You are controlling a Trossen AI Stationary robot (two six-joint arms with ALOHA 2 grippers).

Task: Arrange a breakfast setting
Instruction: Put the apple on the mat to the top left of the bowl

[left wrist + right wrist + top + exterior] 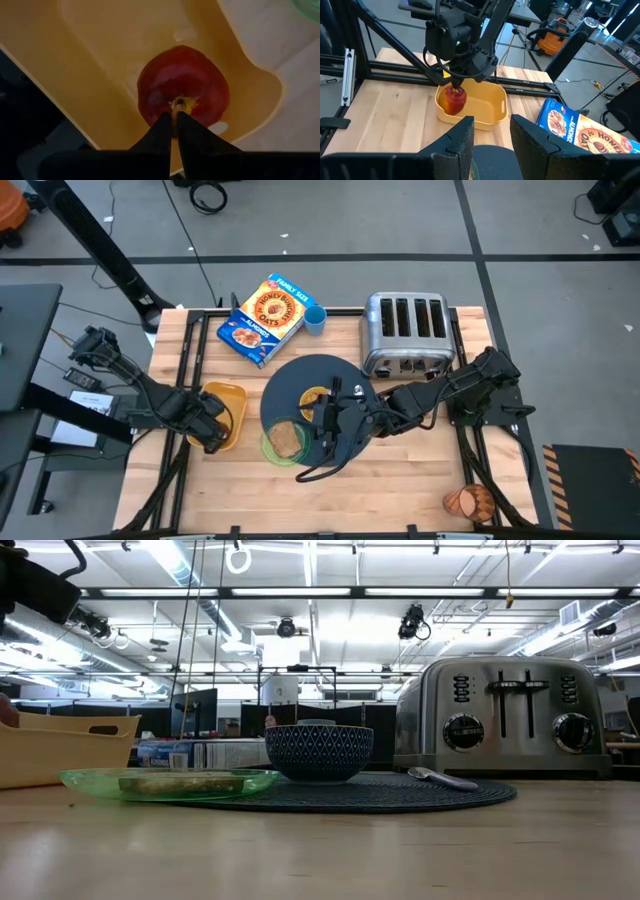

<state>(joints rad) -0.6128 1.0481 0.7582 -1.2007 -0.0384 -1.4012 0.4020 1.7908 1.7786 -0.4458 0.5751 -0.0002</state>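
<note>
Red apple [182, 85], glossy, stem-up

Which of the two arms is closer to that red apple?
The left. Its gripper pinches the stem of the red apple in the yellow bin; the right gripper hovers open over the round mat, away from it.

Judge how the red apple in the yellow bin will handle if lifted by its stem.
The round, glossy red apple may swing or spin, since the left gripper is pinching only its thin stem. That stem could snap or slip, as the fruit looks heavy for it. If dropped, it would likely roll, but the shallow yellow plastic bin should contain it.
</note>
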